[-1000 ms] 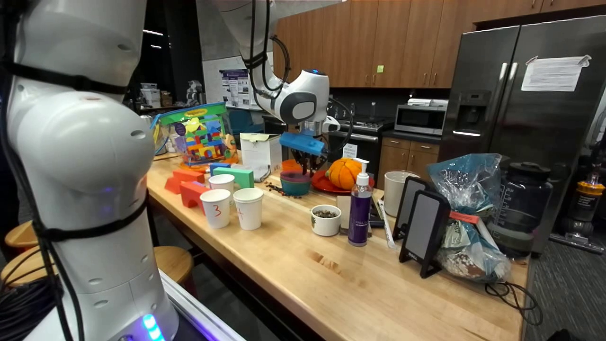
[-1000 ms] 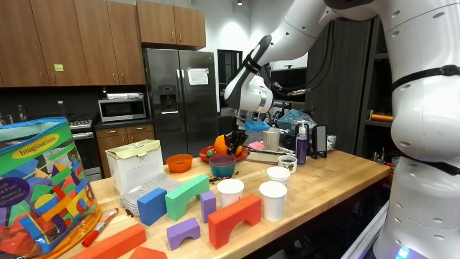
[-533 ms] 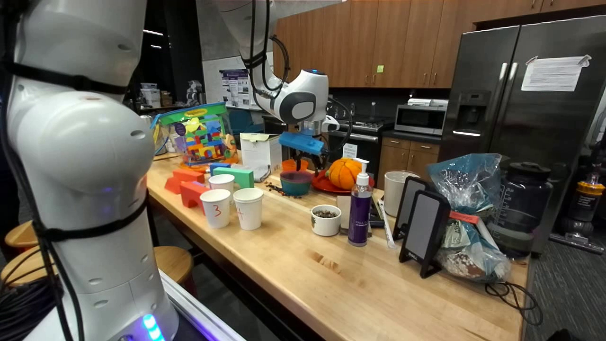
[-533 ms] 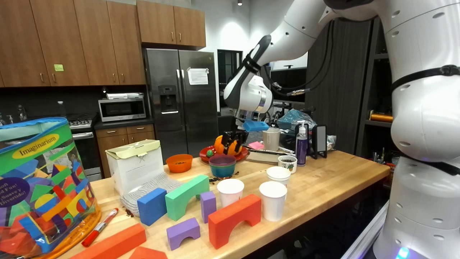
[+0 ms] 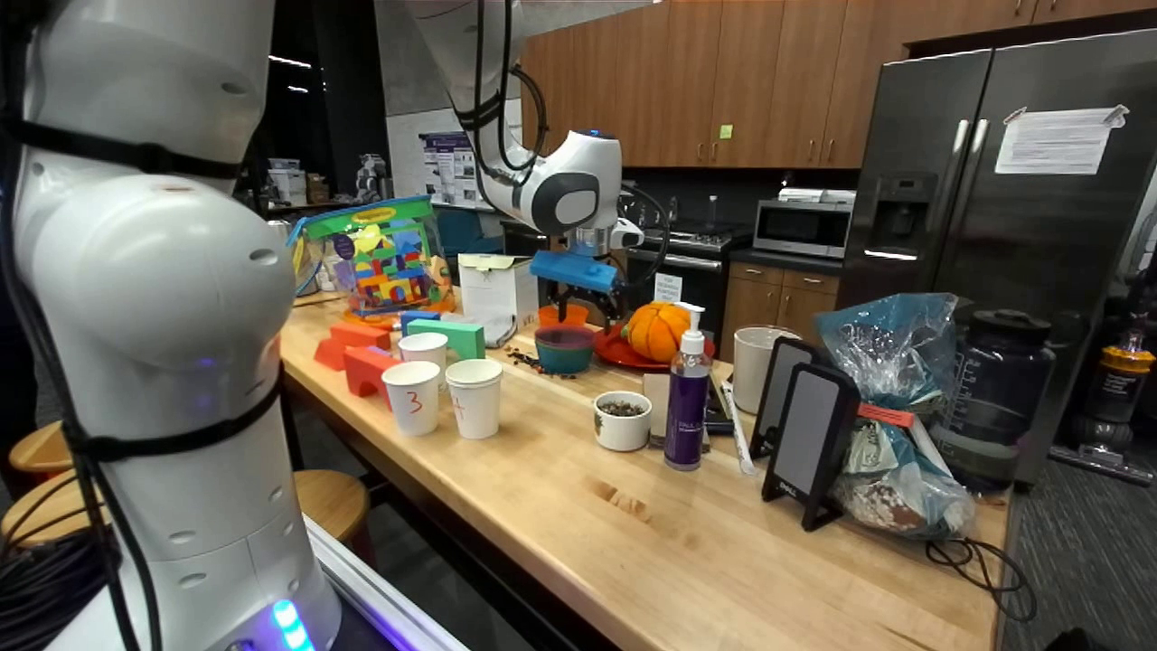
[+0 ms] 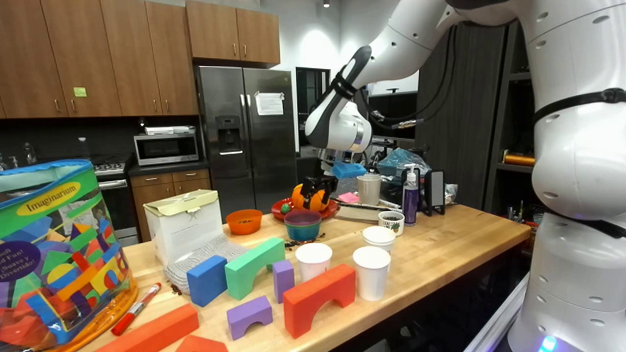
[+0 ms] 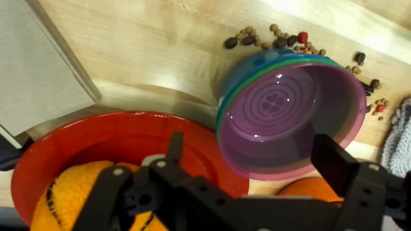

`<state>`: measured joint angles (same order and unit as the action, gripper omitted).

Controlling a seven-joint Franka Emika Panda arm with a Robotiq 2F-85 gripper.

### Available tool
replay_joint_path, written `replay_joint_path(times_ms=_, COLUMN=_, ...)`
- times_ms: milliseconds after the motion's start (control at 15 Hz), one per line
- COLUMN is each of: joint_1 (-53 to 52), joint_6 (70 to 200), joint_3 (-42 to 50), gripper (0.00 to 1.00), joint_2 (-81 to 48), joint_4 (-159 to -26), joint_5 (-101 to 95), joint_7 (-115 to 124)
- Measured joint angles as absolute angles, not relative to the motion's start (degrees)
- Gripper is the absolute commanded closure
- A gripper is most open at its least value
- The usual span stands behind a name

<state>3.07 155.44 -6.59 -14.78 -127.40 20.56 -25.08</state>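
My gripper (image 7: 250,144) is open, its black fingers wide apart with nothing between them. It hangs just above a stack of nested bowls (image 7: 273,106): purple on top, with green and blue rims beneath. In the wrist view the right finger overlaps the stack's rim; whether it touches cannot be told. The left finger is over the red plate (image 7: 147,123), on which a plush orange pumpkin (image 7: 77,179) sits. An orange bowl (image 7: 310,188) shows partly behind the gripper. Both exterior views show the gripper (image 5: 583,318) over the teal-sided stack (image 6: 303,229).
Scattered beans (image 7: 281,41) lie beside the stack. Paper cups (image 5: 414,398), foam blocks (image 6: 320,298), a white box (image 6: 183,227) and a grey knit cloth (image 7: 399,138) share the table. A small bowl (image 5: 622,420), a purple pump bottle (image 5: 687,407) and a speaker (image 5: 809,443) stand at the other side.
The fingers have spread from close together to wide apart, and the wrist has shifted and risen very slightly. The bowl stack and the pumpkin stay in place.
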Motion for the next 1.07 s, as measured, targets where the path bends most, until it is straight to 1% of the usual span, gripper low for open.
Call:
replay_joint_path(times_ms=600, joint_1=2.58, joint_6=155.25, joint_3=-5.57, gripper=0.00, joint_2=-7.81, joint_4=-135.57, joint_5=8.88, joint_7=-20.51)
replay_joint_path(times_ms=1067, joint_1=1.28, joint_6=153.44, joint_3=-2.80, gripper=0.00, joint_2=-2.84, joint_4=-142.11, joint_5=-6.90, joint_7=-11.30)
